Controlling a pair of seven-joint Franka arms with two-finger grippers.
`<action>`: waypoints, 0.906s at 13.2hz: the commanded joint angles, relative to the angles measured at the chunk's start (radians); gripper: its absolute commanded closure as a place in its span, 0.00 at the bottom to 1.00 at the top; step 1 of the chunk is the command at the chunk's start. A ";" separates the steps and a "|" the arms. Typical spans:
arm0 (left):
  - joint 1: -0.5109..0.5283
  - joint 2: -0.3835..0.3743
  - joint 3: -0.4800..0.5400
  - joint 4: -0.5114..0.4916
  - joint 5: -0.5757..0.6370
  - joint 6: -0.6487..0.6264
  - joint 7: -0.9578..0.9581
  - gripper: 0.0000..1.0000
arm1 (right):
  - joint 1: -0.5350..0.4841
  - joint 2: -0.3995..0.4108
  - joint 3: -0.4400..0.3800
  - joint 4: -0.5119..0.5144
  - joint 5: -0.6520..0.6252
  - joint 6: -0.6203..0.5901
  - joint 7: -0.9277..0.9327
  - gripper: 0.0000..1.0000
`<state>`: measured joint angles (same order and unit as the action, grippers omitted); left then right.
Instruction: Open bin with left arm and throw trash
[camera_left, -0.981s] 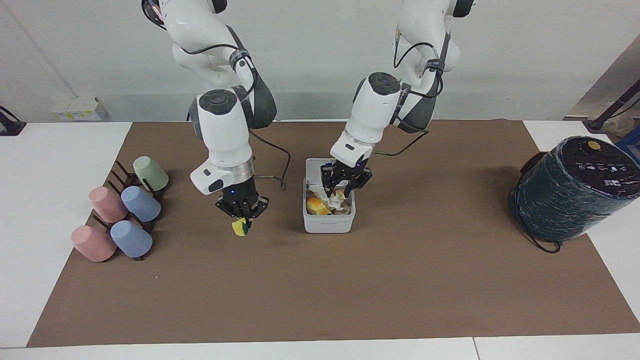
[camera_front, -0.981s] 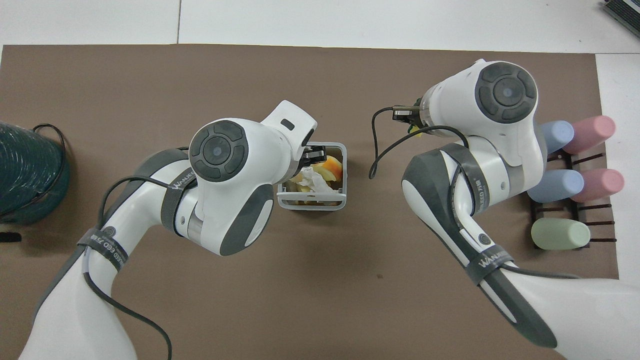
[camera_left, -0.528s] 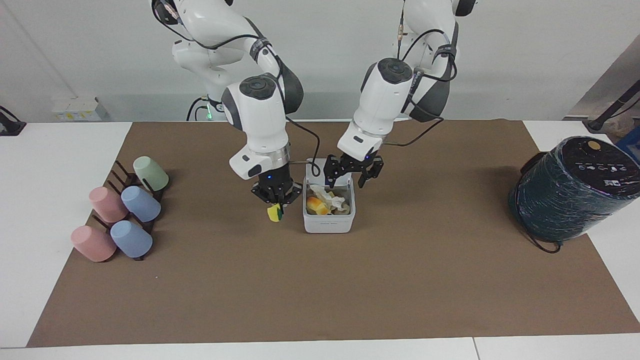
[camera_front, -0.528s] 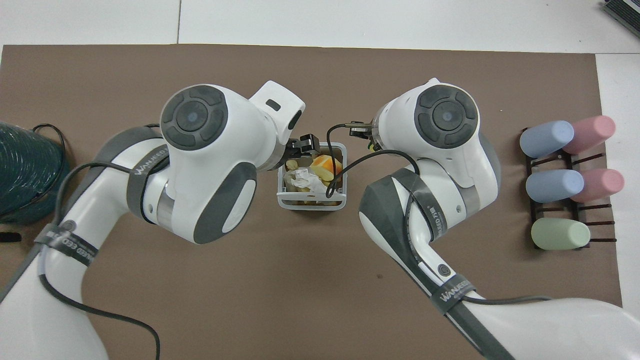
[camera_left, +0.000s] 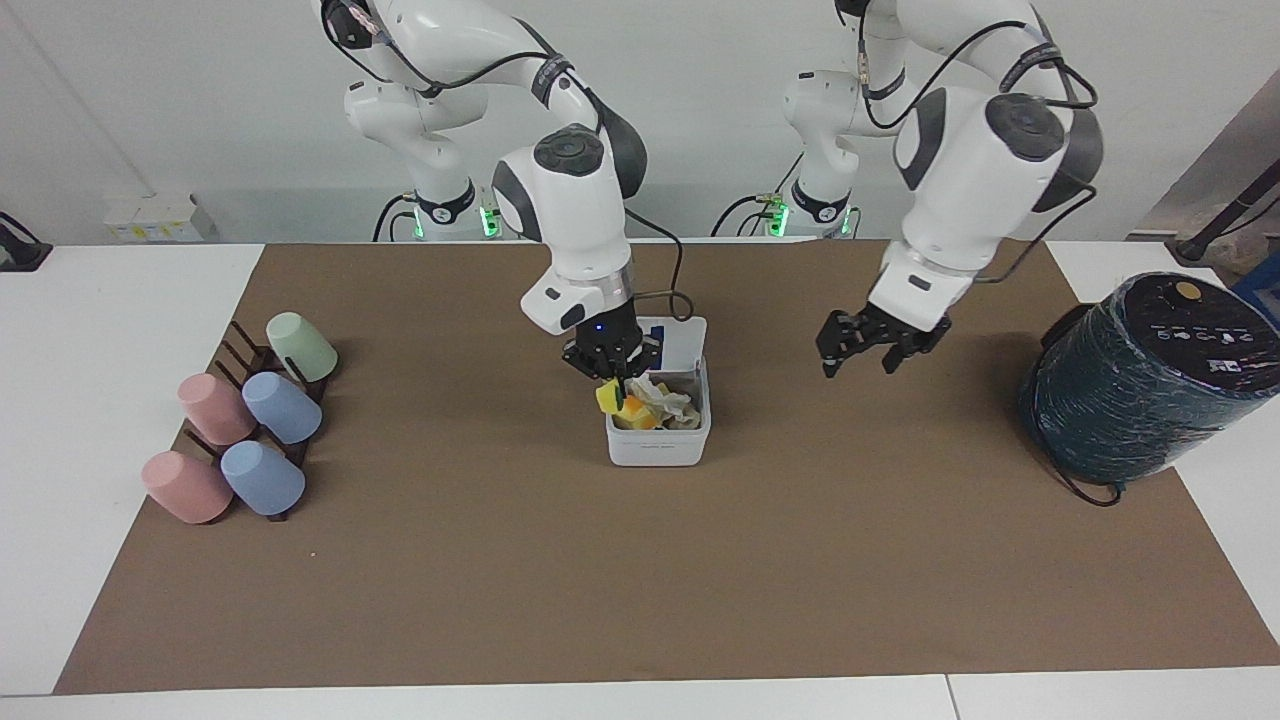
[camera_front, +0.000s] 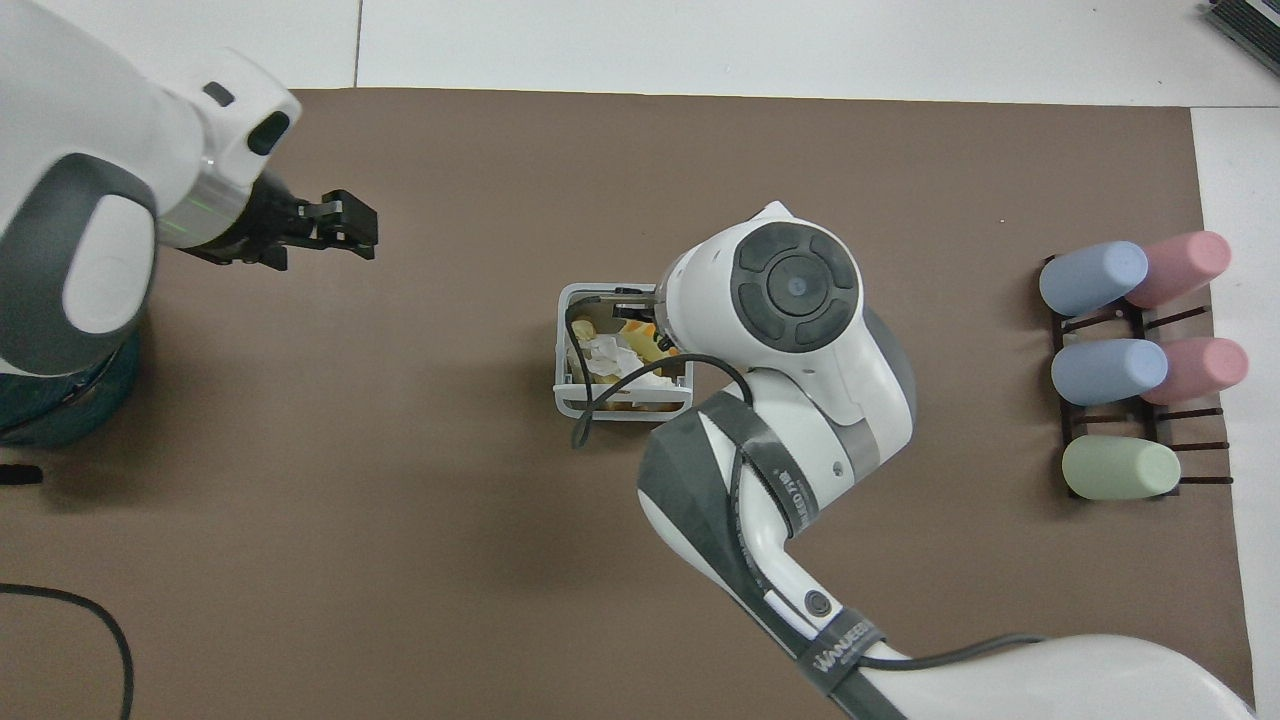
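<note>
While the bin (camera_left: 657, 420) sits mid-mat in the facing view with its lid (camera_left: 672, 340) swung up at the 12 o'clock edge, the right gripper (camera_left: 612, 388) hangs over the bin's mouth, pinched on a yellow scrap (camera_left: 609, 397) just above the crumpled paper (camera_left: 665, 397) and orange-yellow pieces inside. The left gripper (camera_left: 860, 358) is in the air over bare brown mat (camera_left: 640, 580) at about 3 o'clock of the bin, fingers spread and empty, between the bin and the dark wrapped cylinder (camera_left: 1140, 380). The pastel cups (camera_left: 245, 430) lie on their rack at 9 o'clock.

In the overhead view the right arm (camera_front: 790, 330) covers only the bin's upper right corner, and the contents show across its middle; the left gripper (camera_front: 345, 222) stands open over the mat at roughly 10 o'clock of the bin, and the cups (camera_front: 1130, 360) lie at 3 o'clock.

Judging by this, opening is done and scraps are already inside; what seems left is releasing this piece. No loose scraps show on the mat.
</note>
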<state>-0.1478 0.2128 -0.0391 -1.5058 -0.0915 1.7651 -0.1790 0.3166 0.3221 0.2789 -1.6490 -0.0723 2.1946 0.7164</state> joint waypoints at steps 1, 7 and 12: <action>0.080 -0.026 -0.013 -0.008 0.064 -0.064 0.114 0.13 | 0.035 0.000 0.005 -0.017 0.019 0.030 0.086 0.94; 0.131 -0.105 -0.012 -0.011 0.134 -0.139 0.177 0.00 | 0.041 0.000 0.005 -0.008 0.014 0.027 0.098 0.00; 0.131 -0.119 -0.012 -0.022 0.134 -0.124 0.179 0.00 | -0.008 -0.030 -0.007 -0.006 -0.007 0.024 0.086 0.00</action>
<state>-0.0206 0.1092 -0.0450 -1.5062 0.0186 1.6398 -0.0094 0.3524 0.3190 0.2692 -1.6476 -0.0719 2.2092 0.8034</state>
